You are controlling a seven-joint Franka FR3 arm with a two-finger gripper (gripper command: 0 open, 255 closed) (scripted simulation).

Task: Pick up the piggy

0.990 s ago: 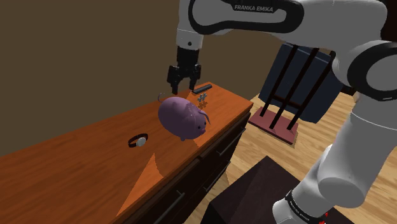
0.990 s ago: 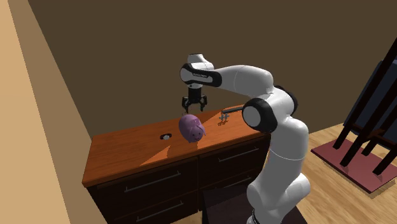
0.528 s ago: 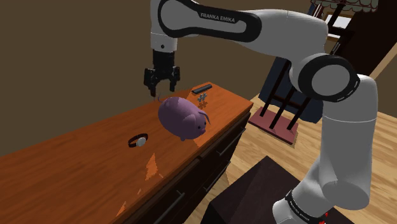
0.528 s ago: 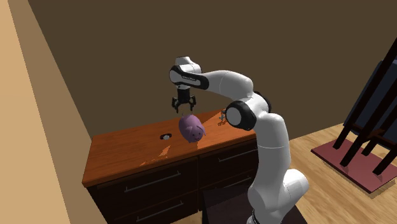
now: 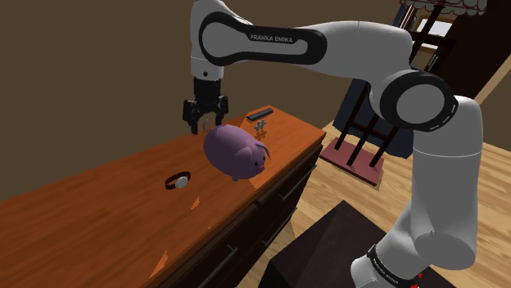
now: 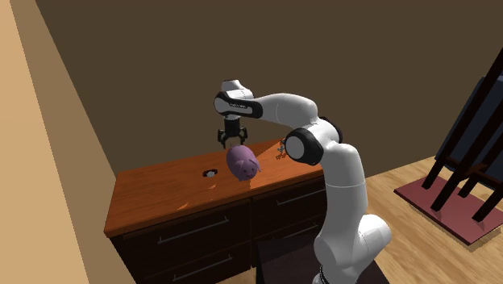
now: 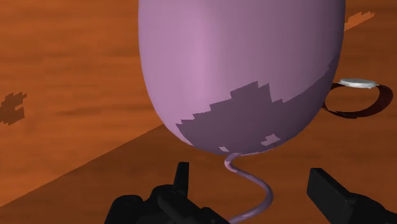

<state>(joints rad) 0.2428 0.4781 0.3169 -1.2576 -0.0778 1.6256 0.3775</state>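
Purple piggy [image 5: 236, 151], standing near the dresser's [image 5: 98, 213] front edge. We log the claw [image 5: 204, 124] spread apart just above its tail end, gripping nothing; wristwatch [image 5: 178, 181] lies apart.

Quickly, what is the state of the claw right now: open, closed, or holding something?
Claw: open, holding nothing; it hangs over the tail end of the purple piggy.

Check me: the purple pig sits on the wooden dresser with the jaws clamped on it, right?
No. The pig sits on the dresser, but the jaws are open, either side of its curly tail and not touching it; the wrist view shows this.
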